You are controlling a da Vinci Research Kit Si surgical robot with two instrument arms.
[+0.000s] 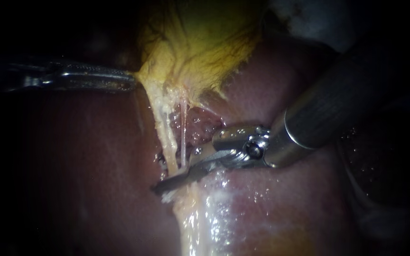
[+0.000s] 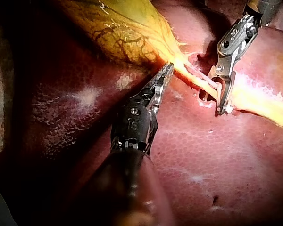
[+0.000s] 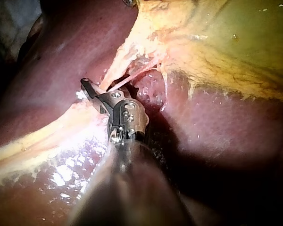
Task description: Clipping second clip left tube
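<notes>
Left tube (image 1: 163, 127), pale cream, thin, taut, betw. gallbladder (image 1: 200, 42) neck & liver (image 1: 72, 166)

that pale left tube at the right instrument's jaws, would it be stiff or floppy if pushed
Probably floppy: the left tube is a slim strand, taut only while the left instrument holds the gallbladder. Likely slippery, as it glistens wet. Possibly fragile, being so thin.

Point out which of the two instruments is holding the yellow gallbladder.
The slim silver left instrument, entering from the left: its jaws are shut on the yellow gallbladder. The thick-shafted right instrument has open jaws at the pale tubes.
</notes>
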